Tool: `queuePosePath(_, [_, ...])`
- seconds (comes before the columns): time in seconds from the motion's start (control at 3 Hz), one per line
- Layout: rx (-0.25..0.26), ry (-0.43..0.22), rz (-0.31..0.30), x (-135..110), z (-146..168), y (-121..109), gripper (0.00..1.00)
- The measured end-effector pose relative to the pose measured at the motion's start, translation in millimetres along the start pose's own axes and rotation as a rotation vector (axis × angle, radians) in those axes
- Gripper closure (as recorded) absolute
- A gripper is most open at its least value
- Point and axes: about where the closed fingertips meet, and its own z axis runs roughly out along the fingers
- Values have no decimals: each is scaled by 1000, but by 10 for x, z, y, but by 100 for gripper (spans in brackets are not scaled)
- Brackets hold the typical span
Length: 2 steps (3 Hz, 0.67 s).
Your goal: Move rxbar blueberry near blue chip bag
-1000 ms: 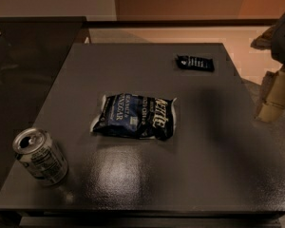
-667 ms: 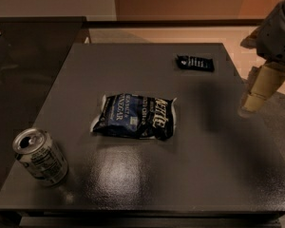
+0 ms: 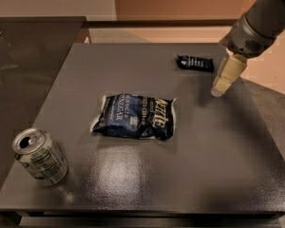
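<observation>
The rxbar blueberry (image 3: 194, 62), a small flat dark wrapper with white lettering, lies near the table's far right edge. The blue chip bag (image 3: 134, 117), large and crinkly with white lettering, lies flat in the middle of the table. My gripper (image 3: 224, 80) hangs from the arm at the upper right, its cream fingers pointing down. It sits just right of and slightly nearer than the bar, above the table, holding nothing that shows.
A silver drink can (image 3: 39, 156) stands at the near left corner of the dark grey table (image 3: 180, 175). A second dark surface (image 3: 28, 56) adjoins on the left. The table's right edge runs just past the gripper.
The arm has moved in from the right edge and to the left and farther back, bringing the gripper closer to the bar. The bar, bag and can have not moved.
</observation>
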Motion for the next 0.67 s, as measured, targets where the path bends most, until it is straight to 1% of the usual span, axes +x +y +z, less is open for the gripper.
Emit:
queuePosePath(0.33, [18, -89, 74, -13, 135, -367, 0])
queuePosePath(0.67, [45, -178, 164, -15, 222, -671, 0])
